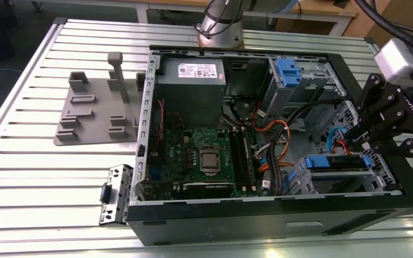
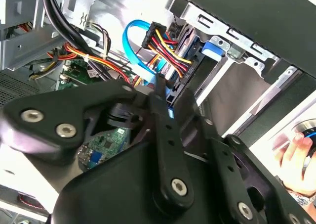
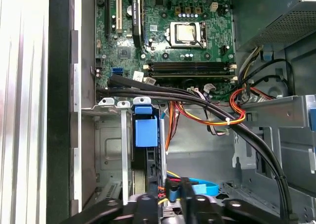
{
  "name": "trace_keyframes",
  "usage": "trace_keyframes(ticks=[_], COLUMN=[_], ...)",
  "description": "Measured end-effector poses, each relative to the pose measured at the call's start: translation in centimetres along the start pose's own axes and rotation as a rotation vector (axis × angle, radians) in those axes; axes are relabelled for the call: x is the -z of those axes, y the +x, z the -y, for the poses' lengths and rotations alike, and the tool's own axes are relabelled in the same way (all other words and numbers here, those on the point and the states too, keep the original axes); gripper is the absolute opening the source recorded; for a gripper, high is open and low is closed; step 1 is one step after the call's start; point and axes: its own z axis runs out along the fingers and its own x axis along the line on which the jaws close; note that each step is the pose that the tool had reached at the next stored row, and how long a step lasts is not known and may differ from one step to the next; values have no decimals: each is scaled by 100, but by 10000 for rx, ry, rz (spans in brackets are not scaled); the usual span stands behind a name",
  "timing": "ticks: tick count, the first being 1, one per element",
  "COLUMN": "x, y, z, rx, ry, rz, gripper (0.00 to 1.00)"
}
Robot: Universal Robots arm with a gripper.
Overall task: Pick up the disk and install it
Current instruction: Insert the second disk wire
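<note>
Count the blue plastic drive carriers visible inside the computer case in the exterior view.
2: one in the upper bay, one in the lower bay beside the tool. Others may be hidden.

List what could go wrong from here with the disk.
1. The pincer sits close to the blue cable and the red-and-yellow wires; it may snag or unplug them.
2. The disk stands in a narrow metal bay; slight tilt could jam its carrier.
3. A hand is by the case edge, possibly within the arm's path.
</note>
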Motion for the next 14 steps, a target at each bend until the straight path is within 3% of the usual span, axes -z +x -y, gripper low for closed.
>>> trace_keyframes(ticks=[4, 14], x=[-4, -25], y=[0, 27], z=[0, -19], rx=[0, 0], ry=[0, 1], rz=[0, 2], gripper=[16, 16])
